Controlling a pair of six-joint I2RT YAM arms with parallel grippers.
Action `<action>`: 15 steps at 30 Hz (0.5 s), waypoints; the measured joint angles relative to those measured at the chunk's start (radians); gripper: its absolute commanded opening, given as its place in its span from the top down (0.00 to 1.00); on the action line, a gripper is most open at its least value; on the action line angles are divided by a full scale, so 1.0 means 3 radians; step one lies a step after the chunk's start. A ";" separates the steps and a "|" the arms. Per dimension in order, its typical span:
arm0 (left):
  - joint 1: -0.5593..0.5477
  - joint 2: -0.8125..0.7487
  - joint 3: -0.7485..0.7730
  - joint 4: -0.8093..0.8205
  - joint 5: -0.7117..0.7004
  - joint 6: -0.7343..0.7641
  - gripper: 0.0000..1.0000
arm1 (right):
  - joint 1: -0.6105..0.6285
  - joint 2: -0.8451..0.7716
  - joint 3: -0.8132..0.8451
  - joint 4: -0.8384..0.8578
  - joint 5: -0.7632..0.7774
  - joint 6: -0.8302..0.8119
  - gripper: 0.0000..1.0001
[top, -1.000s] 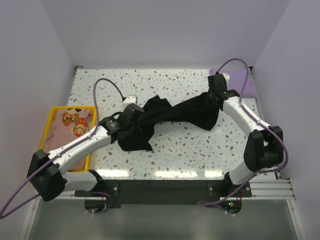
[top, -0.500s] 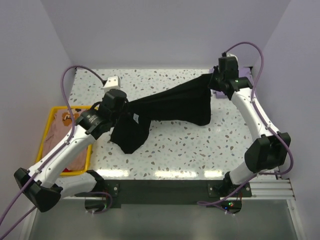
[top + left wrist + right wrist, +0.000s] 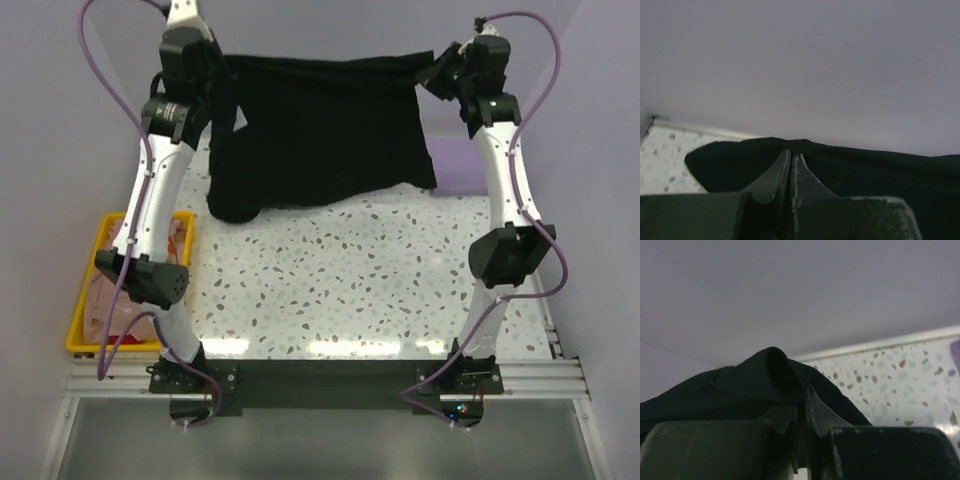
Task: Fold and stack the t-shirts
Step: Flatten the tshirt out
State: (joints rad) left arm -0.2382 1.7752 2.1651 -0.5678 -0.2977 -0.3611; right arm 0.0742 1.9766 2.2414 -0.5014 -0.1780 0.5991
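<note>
The large black t-shirt (image 3: pixel 320 130) hangs stretched in the air between my two raised arms, its lower edge at the far part of the table. My left gripper (image 3: pixel 222 68) is shut on its top left corner; the left wrist view shows the jaws pressed together on black cloth (image 3: pixel 850 170). My right gripper (image 3: pixel 435 68) is shut on the top right corner, with black cloth (image 3: pixel 765 375) bunched over the jaws. The lavender-purple t-shirt (image 3: pixel 460 165) lies at the far right, partly hidden by the right arm. The peach-tan t-shirt (image 3: pixel 105 300) lies in the yellow tray.
The yellow tray (image 3: pixel 80 330) sits at the table's left edge beside the left arm's base. The speckled table top (image 3: pixel 330 280) lies in front of the hanging shirt. Pale walls close in the back and both sides.
Both arms have risen high and moved apart, lifting the black t-shirt off the table. It went from a slack band between the grippers to a spread hanging sheet.
</note>
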 measured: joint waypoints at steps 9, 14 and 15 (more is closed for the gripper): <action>0.0000 -0.0406 0.0120 0.0523 0.0365 0.0392 1.00 | -0.0167 -0.0539 -0.0256 0.0557 -0.0334 0.0245 1.00; 0.0000 -0.1213 -0.1160 0.0717 0.0548 0.0294 1.00 | -0.0239 -0.1395 -0.1712 0.0941 -0.0511 0.0273 0.99; 0.0001 -0.1442 -0.1600 0.0787 0.0612 0.0223 1.00 | -0.0252 -0.1556 -0.2080 0.0961 -0.0528 0.0282 0.94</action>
State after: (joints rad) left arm -0.2379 1.3426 1.6852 -0.3317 -0.1143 -0.2943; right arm -0.0013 1.5097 1.6173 -0.2131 -0.3363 0.6838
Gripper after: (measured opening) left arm 0.021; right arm 0.065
